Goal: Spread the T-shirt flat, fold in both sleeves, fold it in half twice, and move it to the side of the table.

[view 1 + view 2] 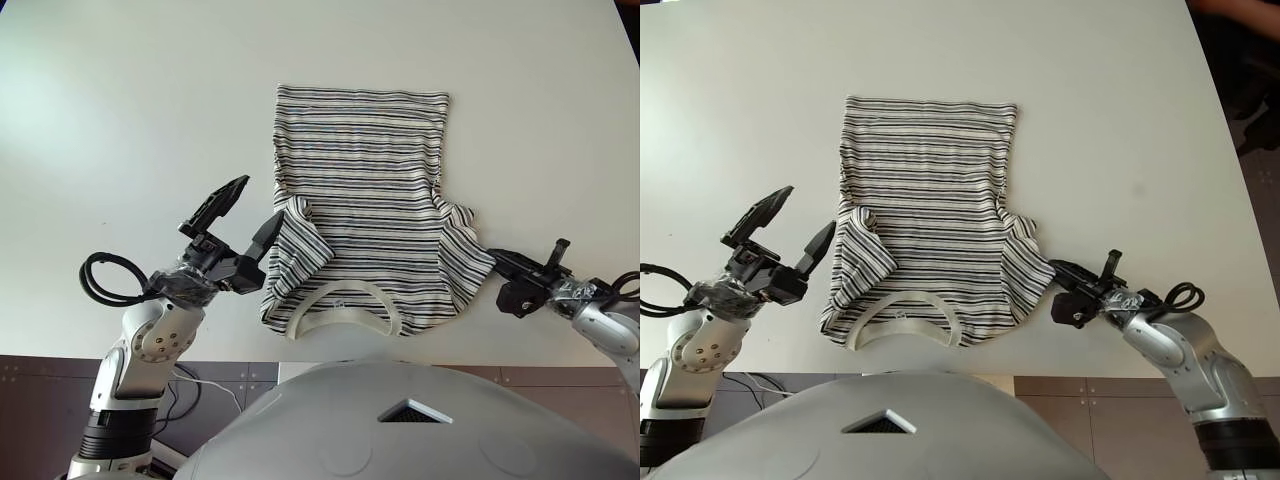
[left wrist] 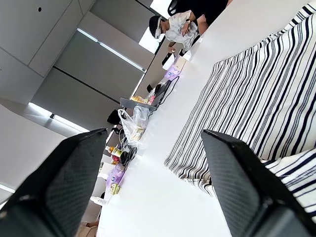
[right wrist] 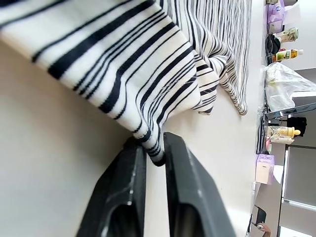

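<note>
Black-and-white striped cotton T-shirt (image 1: 360, 190) lies mid white table (image 1: 120, 120), collar twd robot, L sleeve folded in. L gripper (image 1: 258, 200) gapes wide just beside its L edge; R gripper (image 3: 150, 153) pinches its R edge.

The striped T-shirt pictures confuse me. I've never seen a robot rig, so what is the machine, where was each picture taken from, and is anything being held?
This is a humanoid robot with two arms, each ending in a two-fingered gripper. The two eye views come from a stereo camera on its head, looking down over its arms. The two wrist views come from small cameras mounted on each wrist, so they look along the fingers.

On the white table lies a T-shirt, collar nearest the robot. Its left sleeve is turned in over the body.

The left gripper is open beside that sleeve, holding nothing. The right gripper is shut, pinching the edge of the right sleeve, as the right wrist view shows close up.
</note>
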### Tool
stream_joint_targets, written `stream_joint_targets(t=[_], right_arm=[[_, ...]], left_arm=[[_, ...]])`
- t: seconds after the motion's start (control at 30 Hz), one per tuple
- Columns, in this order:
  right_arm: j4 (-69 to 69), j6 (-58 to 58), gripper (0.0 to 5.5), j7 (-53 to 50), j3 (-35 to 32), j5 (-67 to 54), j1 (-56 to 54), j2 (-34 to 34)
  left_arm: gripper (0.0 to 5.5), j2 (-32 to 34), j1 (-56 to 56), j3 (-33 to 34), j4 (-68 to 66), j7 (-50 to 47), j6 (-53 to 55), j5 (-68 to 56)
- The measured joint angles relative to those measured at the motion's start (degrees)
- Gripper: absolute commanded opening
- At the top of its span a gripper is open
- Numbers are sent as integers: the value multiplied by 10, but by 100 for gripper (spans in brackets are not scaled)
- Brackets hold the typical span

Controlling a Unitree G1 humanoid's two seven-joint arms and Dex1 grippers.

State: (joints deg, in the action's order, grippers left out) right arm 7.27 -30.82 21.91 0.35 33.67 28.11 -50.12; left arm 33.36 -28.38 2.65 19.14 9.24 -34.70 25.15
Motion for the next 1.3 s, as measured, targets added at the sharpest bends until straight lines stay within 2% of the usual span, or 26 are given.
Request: stream_joint_targets(t=[0.33,0.7,1.03,1.3], right_arm=[[12,7,12,-33,-17,-3,-4,17],[69,-14,12,-37,-38,-76,-3,32],[105,-28,12,9,37,-87,-42,51],[89,-42,12,42,143,-61,-92,89]], left_arm=[[351,-1,4,0,-1,2,0,0],[351,3,17,-10,-29,7,-10,23],[351,5,21,-42,-47,15,-17,46],[351,5,23,-53,-53,15,-17,51]])
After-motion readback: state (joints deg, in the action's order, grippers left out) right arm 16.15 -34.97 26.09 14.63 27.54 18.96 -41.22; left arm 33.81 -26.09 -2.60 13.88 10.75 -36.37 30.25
